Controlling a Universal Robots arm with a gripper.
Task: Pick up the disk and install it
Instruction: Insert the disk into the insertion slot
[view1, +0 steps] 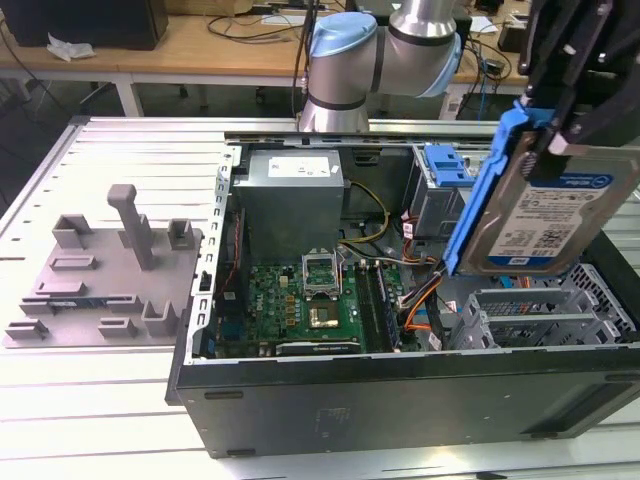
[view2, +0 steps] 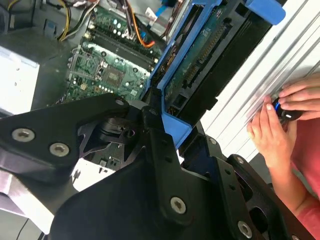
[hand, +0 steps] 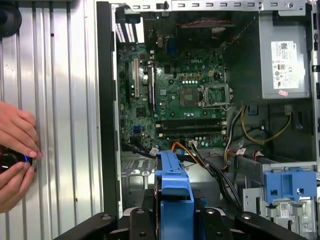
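Occupying the exterior view's centre: open black metal computer case (view1: 400, 400). Upper right: black robot gripper (view1: 565, 120), jaws clamped on silver-grey, blue-railed disk (view1: 555, 215), tilted above the grey metal drive cage (view1: 540, 315). Handling judgement: square the rails to the cage, clearing orange cables (view1: 428, 296).

Smooth grey metal disk (view1: 545, 222) with paper label, glossy blue plastic rail (view1: 482, 185). Matt grey plastic fixture tray (view1: 100, 282). Ribbed bare-metal table (view1: 125, 150).
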